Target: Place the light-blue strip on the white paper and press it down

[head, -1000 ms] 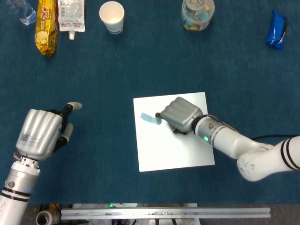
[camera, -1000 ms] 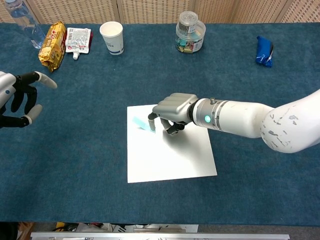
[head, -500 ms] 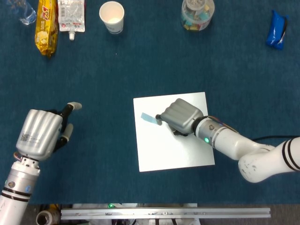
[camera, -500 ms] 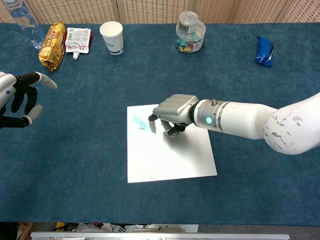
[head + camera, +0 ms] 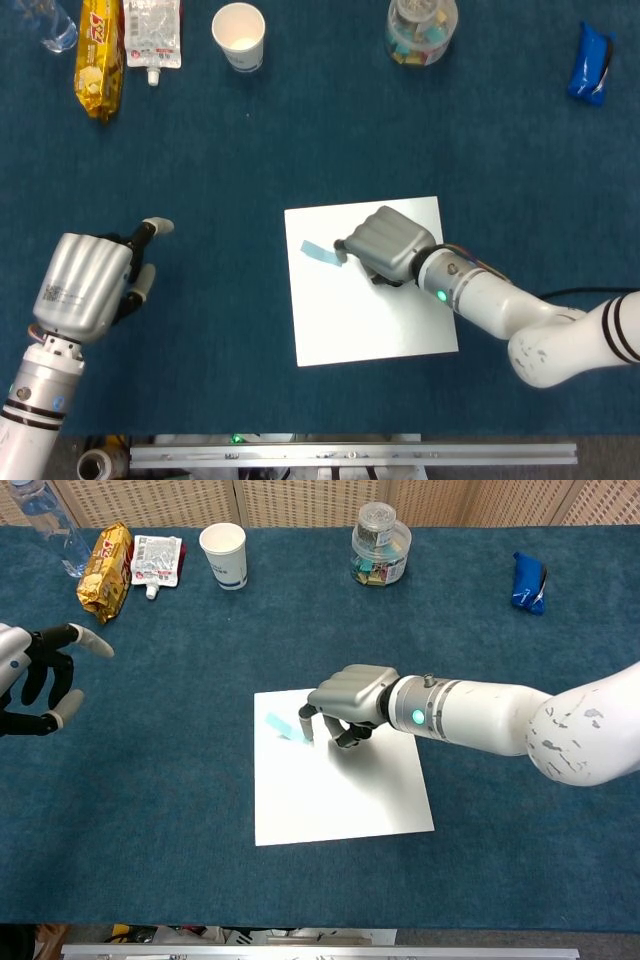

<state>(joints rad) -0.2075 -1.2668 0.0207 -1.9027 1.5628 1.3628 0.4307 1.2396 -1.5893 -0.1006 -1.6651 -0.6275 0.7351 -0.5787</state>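
The light-blue strip (image 5: 318,252) (image 5: 279,725) lies flat on the upper-left part of the white paper (image 5: 370,320) (image 5: 340,800). My right hand (image 5: 385,243) (image 5: 345,700) hovers low over the paper with its fingers curled in. One fingertip (image 5: 305,733) presses down on the strip's right end, which the hand hides in the head view. My left hand (image 5: 90,285) (image 5: 35,680) is far off to the left above the blue cloth. It holds nothing and its fingers are apart.
Along the far edge stand a paper cup (image 5: 239,34), a clear jar (image 5: 421,30), a yellow snack bag (image 5: 99,55), a white pouch (image 5: 153,32) and a bottle (image 5: 47,525). A blue packet (image 5: 590,65) lies at the far right.
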